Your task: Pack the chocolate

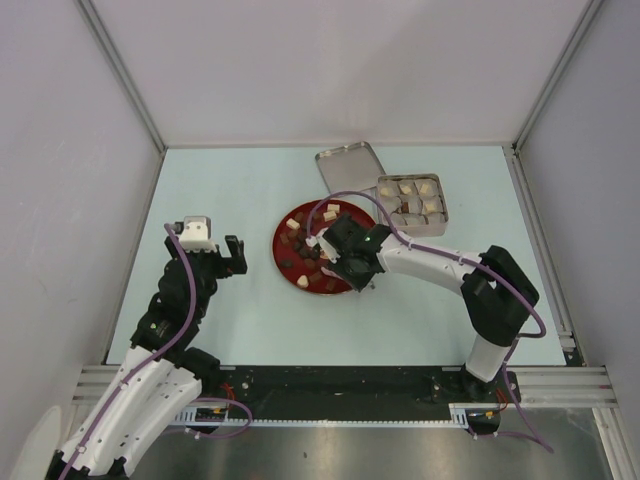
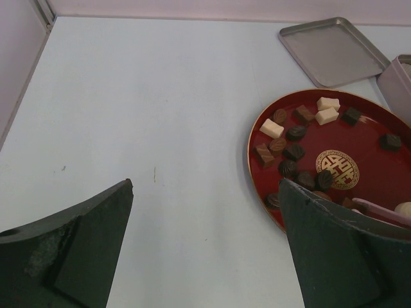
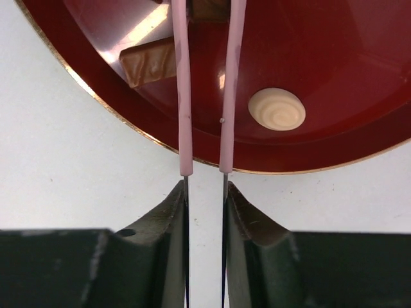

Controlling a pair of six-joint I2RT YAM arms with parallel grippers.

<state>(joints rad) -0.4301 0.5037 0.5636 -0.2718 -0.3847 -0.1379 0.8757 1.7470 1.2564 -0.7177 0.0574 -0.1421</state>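
Left hand [image 1: 233, 256]: spread wide, held nothing, over table [image 1: 250, 190], left of red plate [image 2: 372, 144].
Chocolate [image 2: 296, 133]: scattered on red plate, mid-table.
Right hand [image 3: 205, 187]: clamped on pink tongs [image 3: 183, 96], which crossed plate's rim.
Tin [image 1: 380, 196]: right of plate, cream pieces in compartments.

Ahead and left of the left end effector [image 2: 205, 189] the worktop [image 2: 148, 96] lies open. To its right the red plate [image 2: 369, 138], strewn with chocolate [image 2: 295, 133], blocks the way. The right end effector [image 3: 205, 186] holds pink tongs [image 3: 183, 96] over that plate; beyond stand the lid [image 1: 350, 167] and the tin [image 1: 425, 228].
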